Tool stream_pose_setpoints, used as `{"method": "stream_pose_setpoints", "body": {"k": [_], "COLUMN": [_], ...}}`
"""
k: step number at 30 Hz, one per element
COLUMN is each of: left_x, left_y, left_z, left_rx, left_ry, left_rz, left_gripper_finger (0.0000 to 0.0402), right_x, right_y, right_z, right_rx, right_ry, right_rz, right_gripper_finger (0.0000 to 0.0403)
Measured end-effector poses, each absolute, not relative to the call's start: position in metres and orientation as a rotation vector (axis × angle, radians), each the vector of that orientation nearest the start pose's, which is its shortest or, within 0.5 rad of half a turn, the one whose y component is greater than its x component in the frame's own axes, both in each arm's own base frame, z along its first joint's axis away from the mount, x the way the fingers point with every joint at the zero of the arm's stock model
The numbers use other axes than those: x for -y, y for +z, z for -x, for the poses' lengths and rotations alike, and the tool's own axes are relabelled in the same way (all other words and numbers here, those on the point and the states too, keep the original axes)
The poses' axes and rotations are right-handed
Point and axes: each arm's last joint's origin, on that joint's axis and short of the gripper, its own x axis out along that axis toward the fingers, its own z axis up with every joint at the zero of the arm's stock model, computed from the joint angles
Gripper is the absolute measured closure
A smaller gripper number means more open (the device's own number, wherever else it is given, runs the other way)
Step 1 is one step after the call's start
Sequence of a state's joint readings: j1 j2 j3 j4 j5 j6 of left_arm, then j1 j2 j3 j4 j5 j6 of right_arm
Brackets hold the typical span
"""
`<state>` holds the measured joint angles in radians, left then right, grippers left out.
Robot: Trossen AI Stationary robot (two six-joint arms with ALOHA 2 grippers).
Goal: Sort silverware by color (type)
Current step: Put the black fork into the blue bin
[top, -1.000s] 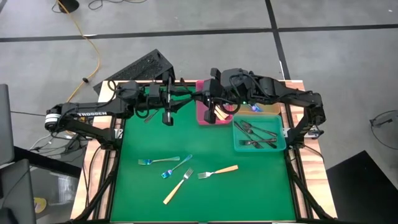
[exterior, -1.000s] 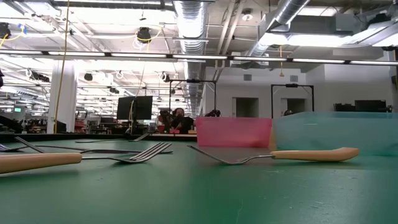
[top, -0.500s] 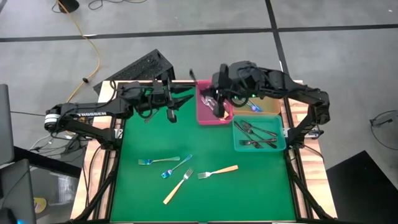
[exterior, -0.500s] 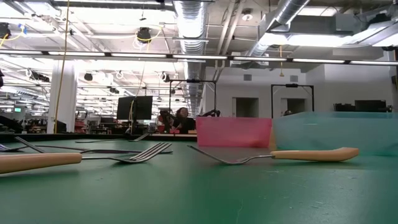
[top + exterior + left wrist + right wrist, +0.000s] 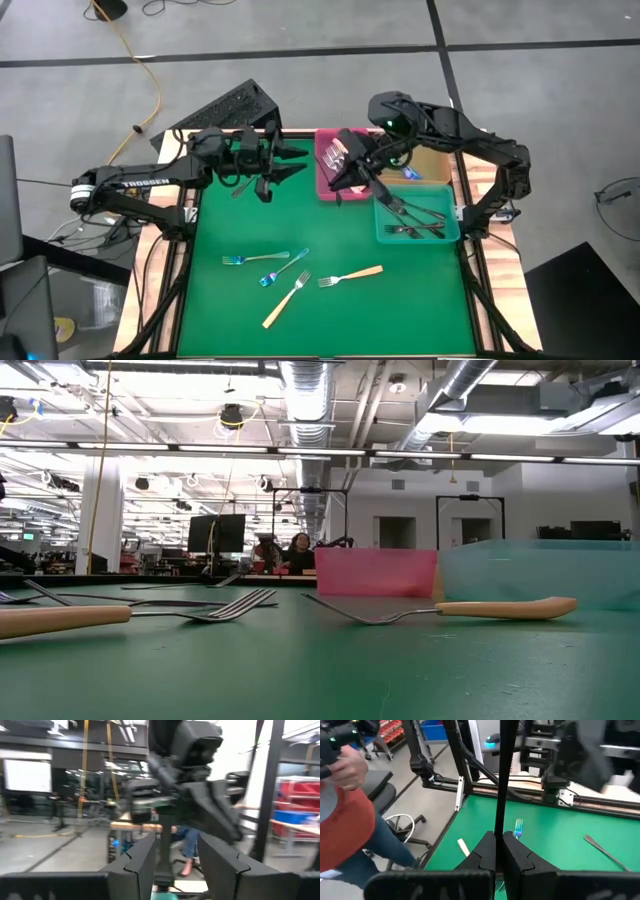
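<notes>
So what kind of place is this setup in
Probably a large open industrial lab or workshop: exposed ceiling ducts, strip lights, and red parts bins on shelving behind the table.

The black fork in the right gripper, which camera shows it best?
The right wrist view: the black fork runs as a dark shaft rising from between the right gripper and its shut fingers. The high view shows that gripper over the pink bin, the fork hard to make out. The other views miss it.

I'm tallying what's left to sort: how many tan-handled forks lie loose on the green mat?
2: one tan-handled fork lies angled near the mat's front, the other just to its right, toward the teal bin. None seem hidden.
</notes>
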<state>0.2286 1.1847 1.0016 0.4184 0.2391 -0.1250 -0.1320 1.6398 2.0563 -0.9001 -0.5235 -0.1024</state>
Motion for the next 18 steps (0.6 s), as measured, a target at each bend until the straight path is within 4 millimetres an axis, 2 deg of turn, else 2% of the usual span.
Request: {"method": "stream_pose_setpoints", "body": {"k": [2, 9, 18], "left_x": [-0.053, -0.051, -0.048], "left_y": [0.385, 0.387, 0.394], "left_z": [-0.26, -0.259, -0.257], "left_rx": [0.222, 0.239, 0.301], "left_ry": [-0.066, -0.138, -0.232], "left_rz": [0.088, 0.081, 0.084], "left_gripper_finger": [0.0271, 0.0271, 0.0271], "right_x": [0.028, 0.022, 0.024], "right_y": [0.478, 0.479, 0.446], "right_z": [-0.319, -0.317, -0.337], "right_rx": [-0.437, -0.399, -0.42], "right_ry": [0.435, 0.695, 0.754], "right_rz": [-0.063, -0.129, -0.221], "right_gripper_finger": [0.0372, 0.0372, 0.0372]}}
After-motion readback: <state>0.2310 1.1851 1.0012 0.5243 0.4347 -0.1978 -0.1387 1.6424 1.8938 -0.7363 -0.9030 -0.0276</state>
